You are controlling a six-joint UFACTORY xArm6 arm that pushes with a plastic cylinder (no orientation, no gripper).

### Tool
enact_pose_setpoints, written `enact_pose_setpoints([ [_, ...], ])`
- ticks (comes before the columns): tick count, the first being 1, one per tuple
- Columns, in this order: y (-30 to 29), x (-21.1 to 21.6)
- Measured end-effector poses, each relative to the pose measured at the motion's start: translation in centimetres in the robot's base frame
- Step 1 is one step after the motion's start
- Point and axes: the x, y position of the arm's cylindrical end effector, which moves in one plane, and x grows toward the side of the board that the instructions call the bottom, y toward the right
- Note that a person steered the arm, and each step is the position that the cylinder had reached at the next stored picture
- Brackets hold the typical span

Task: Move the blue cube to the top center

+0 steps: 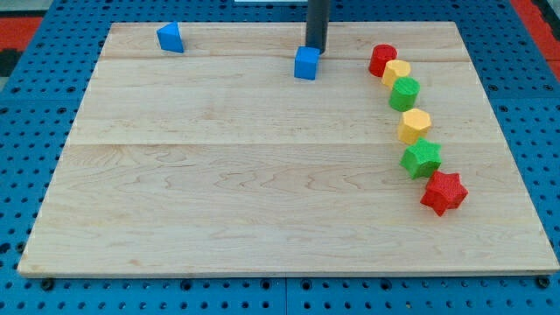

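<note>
My tip: bare rod, no jaws on this rig, so nothing is held. It sits just behind the blue cube, touching or nearly so; can't tell which. Cube is at top center of the bench. Blue triangular block is in the top-left corner. On the view's right, a curved chain runs downward: red cylinder, yellow block, green cylinder, yellow hexagon, green star, red star.
</note>
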Motion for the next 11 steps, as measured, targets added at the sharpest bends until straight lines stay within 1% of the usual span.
enact_pose_setpoints([
  [1, 2.2, 3.3],
  [2, 0.0, 6.3],
  [3, -0.3, 6.6],
  [4, -1.0, 10.2],
  [5, -3.2, 9.1],
  [7, -3.8, 2.0],
  [8, -4.4, 2.2],
  [9, -9.2, 2.7],
  [10, -11.4, 0.3],
  [11, -7.1, -0.4],
])
